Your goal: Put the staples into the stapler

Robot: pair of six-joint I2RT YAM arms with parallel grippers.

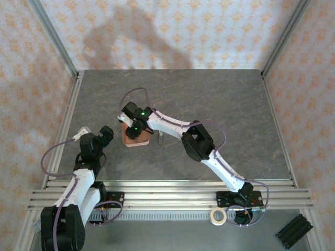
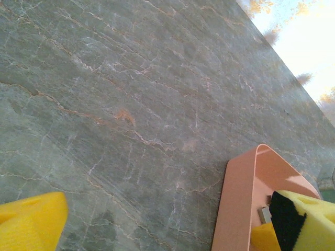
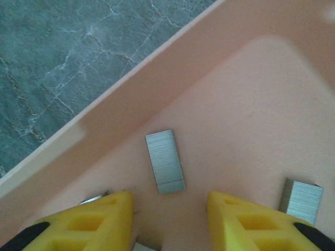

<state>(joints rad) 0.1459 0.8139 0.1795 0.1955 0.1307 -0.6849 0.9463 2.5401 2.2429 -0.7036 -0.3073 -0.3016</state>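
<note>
Yellow-fingered right gripper (image 3: 168, 212) hangs half parted over tray (image 3: 157, 83), holding nothing, staples (image 3: 165, 162) just ahead; left gripper (image 2: 162, 225) spread wide, empty.

The setting is a laboratory robot test cell: a left arm (image 1: 78, 183) and a right arm (image 1: 220, 162) are bolted to aluminium rails (image 1: 157, 193) at a grey stone-patterned tabletop (image 1: 235, 104), enclosed by floral-papered panels (image 1: 209, 26) on metal posts (image 1: 52, 36).

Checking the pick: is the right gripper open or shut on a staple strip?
Open. The right gripper has its fingers apart over the tray; the staple strip lies flat ahead of the gap, ungripped.
</note>
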